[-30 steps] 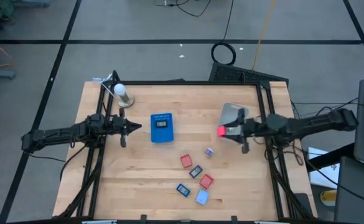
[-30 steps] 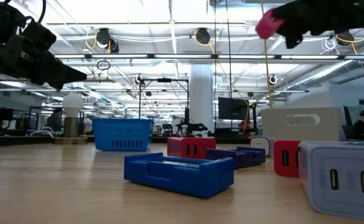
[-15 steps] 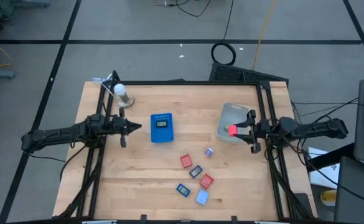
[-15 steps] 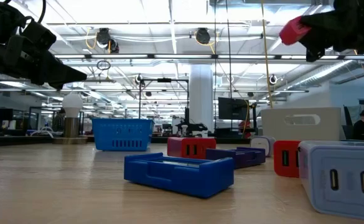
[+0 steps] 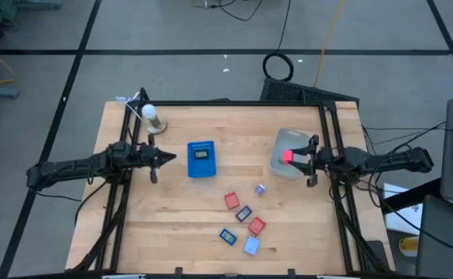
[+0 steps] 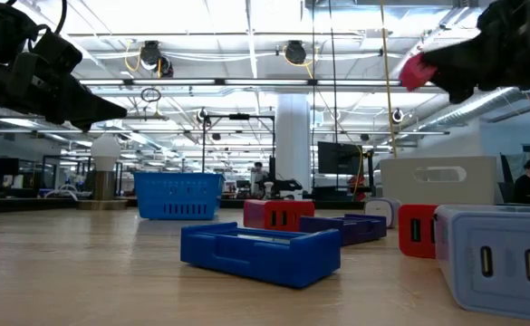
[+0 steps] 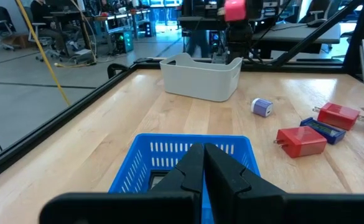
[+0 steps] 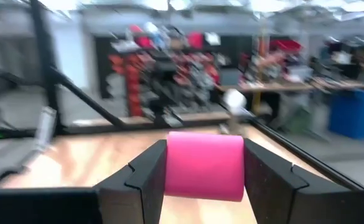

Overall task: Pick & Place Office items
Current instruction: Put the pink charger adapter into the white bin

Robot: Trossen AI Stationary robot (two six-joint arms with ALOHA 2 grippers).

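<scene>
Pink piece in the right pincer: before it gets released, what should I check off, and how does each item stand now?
1. Grip: ok. The right pincer is shut on the pink piece, one finger on each side.
2. Over the target: ok. In the high view the pink piece sits above the grey bin.
3. Height above the bin: ok. In the left wrist view the piece hangs clear above the rim.
4. Bin contents: cannot tell.
5. Left pincer: ok. Shut, beside the blue tray, away from the bin.
6. Remaining pieces: ok. On the table, clear of the bin.
</scene>
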